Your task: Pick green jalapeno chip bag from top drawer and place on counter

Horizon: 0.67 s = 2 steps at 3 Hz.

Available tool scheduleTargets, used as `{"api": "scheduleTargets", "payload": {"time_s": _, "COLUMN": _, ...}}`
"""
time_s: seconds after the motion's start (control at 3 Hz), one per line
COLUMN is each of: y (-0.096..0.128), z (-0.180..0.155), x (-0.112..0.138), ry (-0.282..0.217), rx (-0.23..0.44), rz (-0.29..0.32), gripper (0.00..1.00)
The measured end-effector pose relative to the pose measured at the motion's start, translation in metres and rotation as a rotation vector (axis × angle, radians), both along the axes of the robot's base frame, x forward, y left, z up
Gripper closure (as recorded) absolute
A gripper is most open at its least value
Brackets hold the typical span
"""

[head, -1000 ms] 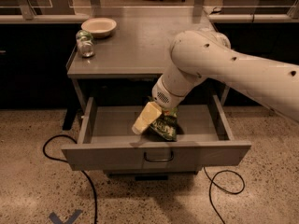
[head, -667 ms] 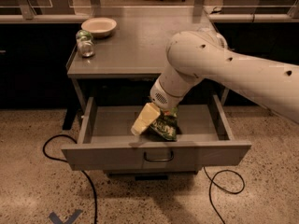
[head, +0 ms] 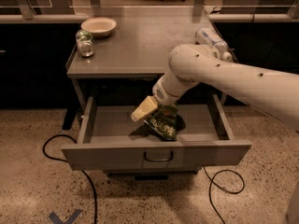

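The top drawer (head: 112, 154) stands pulled open below the counter (head: 140, 48). My gripper (head: 152, 113) reaches down into the drawer from the right on the white arm. It is open at the upper edge of the green jalapeno chip bag (head: 164, 122). The bag lies tilted on the drawer floor, with a shadow under it. One pale finger (head: 143, 109) shows to the left of the bag; the other is hidden behind the bag.
On the counter stand a white bowl (head: 98, 26) and a small green and silver drink can at the back left, and a clear bottle (head: 211, 37) lies at the right rim. Black cables (head: 60, 143) run on the floor by the drawer's sides.
The arm and gripper have come down slightly, and the bag is still on the drawer floor.
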<state>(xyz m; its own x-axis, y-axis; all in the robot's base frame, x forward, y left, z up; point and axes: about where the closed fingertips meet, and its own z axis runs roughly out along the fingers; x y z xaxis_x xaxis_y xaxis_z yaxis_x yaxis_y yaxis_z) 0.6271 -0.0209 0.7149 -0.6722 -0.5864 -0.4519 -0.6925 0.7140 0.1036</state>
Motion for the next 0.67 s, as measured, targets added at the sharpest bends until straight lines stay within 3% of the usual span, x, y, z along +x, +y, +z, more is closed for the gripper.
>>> {"api": "scheduleTargets", "payload": {"time_s": 0.33, "y": 0.0010, "z": -0.0035, "x": 0.0046, "ry": 0.000, "rx": 0.013, "rz": -0.019, "gripper": 0.00}}
{"api": "scheduleTargets", "payload": {"time_s": 0.67, "y": 0.0070, "z": -0.0059, "x": 0.0011, "ry": -0.021, "rx": -0.037, "rz": 0.009, "gripper": 0.00}}
